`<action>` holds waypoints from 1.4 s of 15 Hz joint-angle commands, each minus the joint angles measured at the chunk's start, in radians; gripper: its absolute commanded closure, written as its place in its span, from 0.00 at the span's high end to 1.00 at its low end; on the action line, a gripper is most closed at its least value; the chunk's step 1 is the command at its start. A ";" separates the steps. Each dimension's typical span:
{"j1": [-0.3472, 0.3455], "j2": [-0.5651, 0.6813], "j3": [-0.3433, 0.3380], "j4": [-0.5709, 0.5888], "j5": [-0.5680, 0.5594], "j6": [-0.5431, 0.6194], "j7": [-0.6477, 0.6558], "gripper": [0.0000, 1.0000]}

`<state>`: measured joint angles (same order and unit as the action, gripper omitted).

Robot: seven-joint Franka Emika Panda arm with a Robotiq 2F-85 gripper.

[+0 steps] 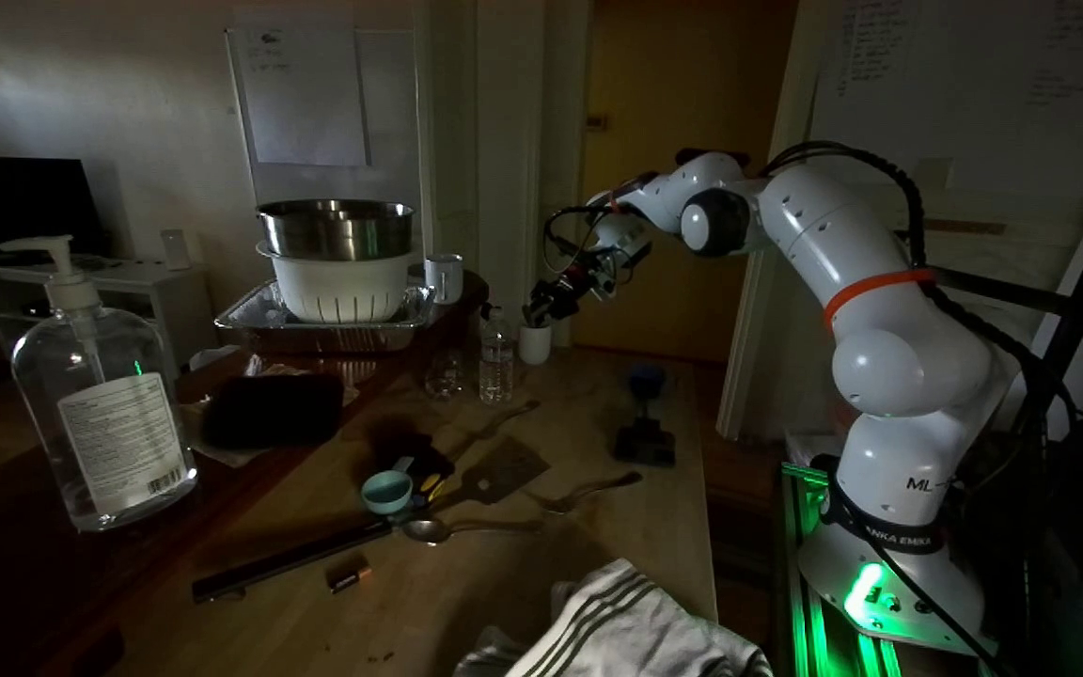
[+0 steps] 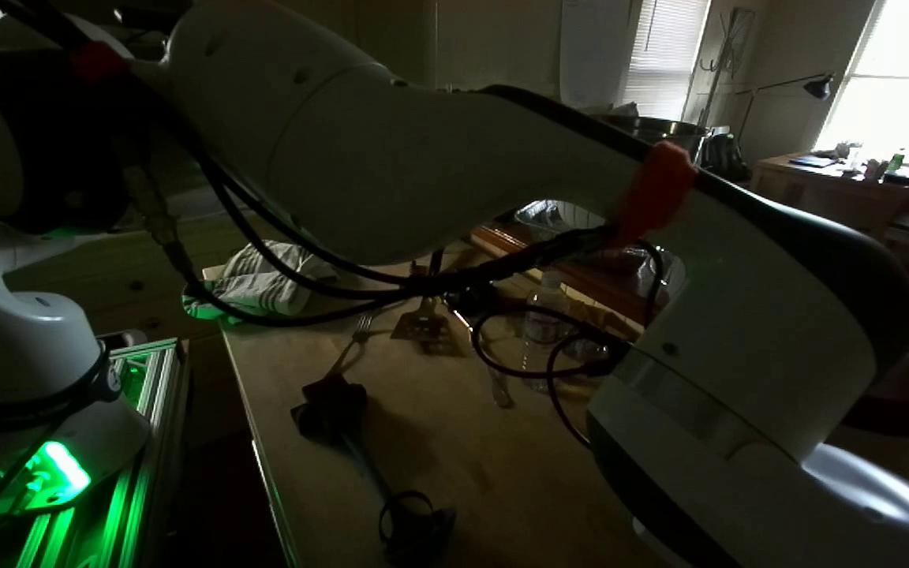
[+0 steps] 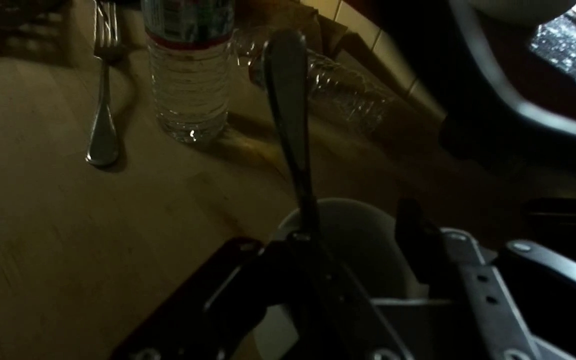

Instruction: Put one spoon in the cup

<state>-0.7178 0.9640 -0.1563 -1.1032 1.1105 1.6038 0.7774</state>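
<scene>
The small teal cup (image 1: 386, 493) sits on the table, far from my gripper. Beside it lies a metal spoon (image 1: 427, 532). My gripper (image 3: 360, 225) is over a white cup (image 3: 350, 220), its fingers apart, with the cup's inside showing between them. A metal utensil (image 3: 288, 100) sticks up out of the white cup along my left finger, clear of the right one. Its lower end is hidden, so I cannot tell whether it is a spoon. In an exterior view the gripper (image 1: 538, 315) is right at the mouth of the white cup (image 1: 534, 346).
Close by are an upright water bottle (image 3: 188, 95), a bottle lying on its side (image 3: 343, 90) and a fork (image 3: 103, 115). Elsewhere on the table lie a spatula (image 1: 504, 470), another fork (image 1: 588, 491), a dark stand (image 1: 645, 440) and a striped towel (image 1: 635, 630).
</scene>
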 commanded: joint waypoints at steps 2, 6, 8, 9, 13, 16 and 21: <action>0.010 -0.063 -0.002 -0.008 -0.031 -0.031 -0.051 0.47; 0.086 -0.233 -0.059 -0.144 -0.182 0.005 -0.147 0.80; 0.128 -0.342 -0.080 -0.232 -0.277 -0.010 -0.178 0.95; 0.149 -0.383 -0.087 -0.257 -0.327 -0.025 -0.178 1.00; 0.215 -0.549 -0.064 -0.348 -0.476 -0.194 -0.184 1.00; 0.276 -0.696 -0.052 -0.499 -0.401 -0.193 0.057 1.00; 0.370 -0.746 -0.085 -0.529 -0.293 -0.260 0.162 1.00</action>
<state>-0.3722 0.2116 -0.2099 -1.6408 0.8145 1.3516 0.9434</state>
